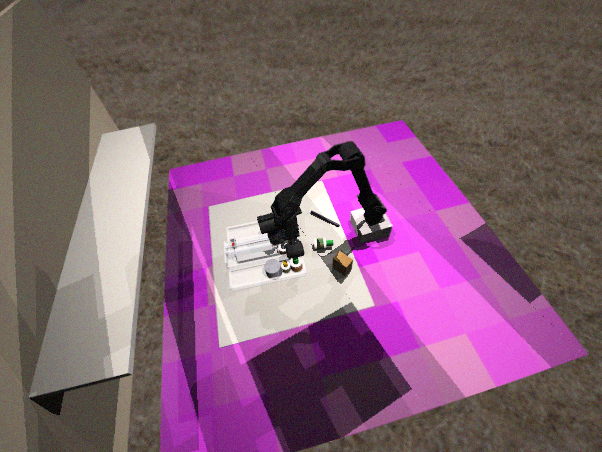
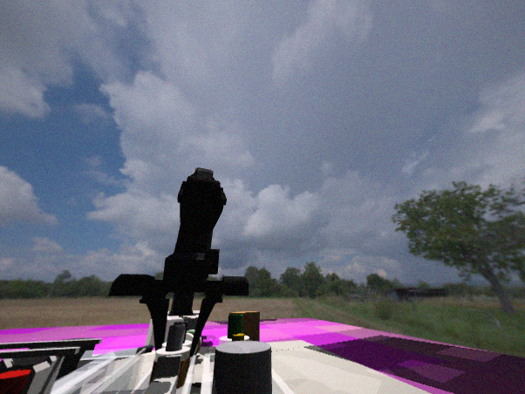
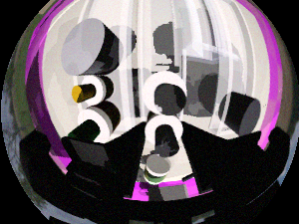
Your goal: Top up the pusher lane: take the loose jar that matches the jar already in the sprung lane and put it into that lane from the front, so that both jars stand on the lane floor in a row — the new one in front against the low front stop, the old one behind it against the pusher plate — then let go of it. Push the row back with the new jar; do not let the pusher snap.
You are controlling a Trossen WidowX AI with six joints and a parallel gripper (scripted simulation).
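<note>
My gripper (image 1: 289, 247) (image 2: 180, 336) (image 3: 162, 124) is shut on a white jar with a dark grey lid (image 2: 175, 336) (image 3: 164, 138). It holds the jar upright at the front end of the white pusher rack (image 1: 239, 231). In the wrist view a matching white jar with a grey lid (image 3: 165, 98) stands just beyond the held one, in the same lane. A red part (image 1: 233, 243) (image 2: 12, 378) shows further back in the rack. I cannot tell whether the held jar touches the lane floor.
A grey cylinder (image 1: 272, 268) (image 2: 242, 366) (image 3: 89, 44), a yellow-lidded jar (image 1: 285, 265) (image 3: 86, 92) and a green-lidded jar (image 1: 297, 262) (image 2: 235, 324) stand by the rack's front. Another green-lidded jar (image 1: 324, 243) lies on its side. A brown box (image 1: 342, 262) (image 2: 251, 324) and a black stick (image 1: 325, 218) lie to the right.
</note>
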